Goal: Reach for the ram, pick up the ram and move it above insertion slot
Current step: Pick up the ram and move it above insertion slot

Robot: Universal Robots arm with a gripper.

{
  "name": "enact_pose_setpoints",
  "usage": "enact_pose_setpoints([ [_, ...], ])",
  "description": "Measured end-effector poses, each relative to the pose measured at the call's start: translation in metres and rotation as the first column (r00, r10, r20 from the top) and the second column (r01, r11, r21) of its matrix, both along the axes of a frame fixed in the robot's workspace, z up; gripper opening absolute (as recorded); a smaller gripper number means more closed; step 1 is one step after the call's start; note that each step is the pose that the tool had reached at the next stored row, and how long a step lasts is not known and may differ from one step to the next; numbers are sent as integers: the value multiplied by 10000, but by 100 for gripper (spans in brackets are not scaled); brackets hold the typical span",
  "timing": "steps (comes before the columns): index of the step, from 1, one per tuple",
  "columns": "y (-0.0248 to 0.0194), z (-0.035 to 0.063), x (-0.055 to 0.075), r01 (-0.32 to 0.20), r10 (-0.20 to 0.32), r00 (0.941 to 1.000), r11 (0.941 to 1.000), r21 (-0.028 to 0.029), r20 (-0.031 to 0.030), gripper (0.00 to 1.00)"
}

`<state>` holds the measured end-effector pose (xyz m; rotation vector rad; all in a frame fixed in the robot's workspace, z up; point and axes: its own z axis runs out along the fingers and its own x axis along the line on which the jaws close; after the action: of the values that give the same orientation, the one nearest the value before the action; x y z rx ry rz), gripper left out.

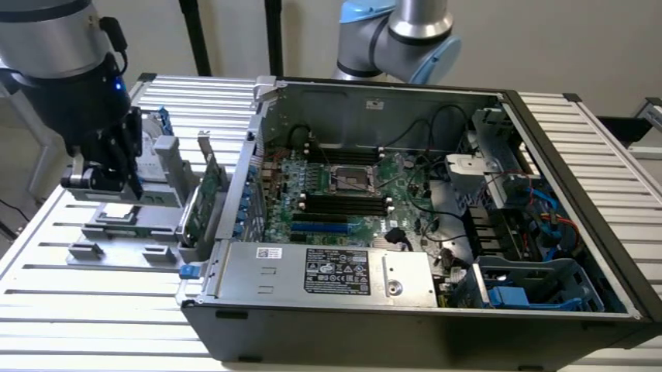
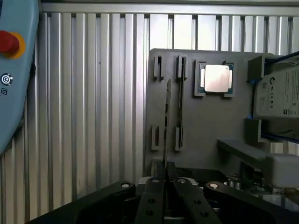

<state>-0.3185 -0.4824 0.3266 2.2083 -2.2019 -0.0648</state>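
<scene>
The black robot hand [image 2: 165,179] is hanging over the grey plastic holder tray [image 2: 196,130] on the ribbed metal surface [image 2: 93,116], at the exterior view's left, beside the open black computer case [image 1: 579,201]. Its two fingers [image 2: 152,196] are sitting close together with only a thin gap between them.

In that gap, in the wrist view, the thin flat ram stick [image 2: 167,116] is showing edge-on as a dark line. It is running straight out from between the fingertips, so its long side is lining up with the gap. The fingers look like they are pinching the near end of the stick, but I cannot be sure the stick is off the tray.

Next to the stick, a square silver chip [image 2: 217,78] is resting in its own pocket in the tray.

The long black slots [image 1: 349,203] on the green motherboard [image 1: 310,186] are lying inside the case, well apart from the hand, toward the exterior view's right.
</scene>
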Motion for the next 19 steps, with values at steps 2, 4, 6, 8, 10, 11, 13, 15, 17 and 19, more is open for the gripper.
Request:
enact_pose_setpoints([
  [2,-3,90,63,-8,8,10000,10000,29,-1,13],
  [4,-6,181,127,-15,15,10000,10000,61,-2,13],
  [6,-8,275,194,-23,23,10000,10000,92,-4,13],
  [8,-11,365,259,-31,31,10000,9999,123,-5,13],
  [10,-14,453,322,-37,37,10000,9999,152,-6,13],
  [11,-15,501,356,-41,41,10000,9998,169,-6,13],
  [13,-17,591,421,-48,48,10000,9998,200,-7,13],
  [15,-17,674,486,-56,56,10000,9998,216,-7,13],
  [17,-17,717,561,-62,62,10000,9997,220,-6,13],
  [19,-17,737,649,-66,67,10000,9997,222,-6,13],
])
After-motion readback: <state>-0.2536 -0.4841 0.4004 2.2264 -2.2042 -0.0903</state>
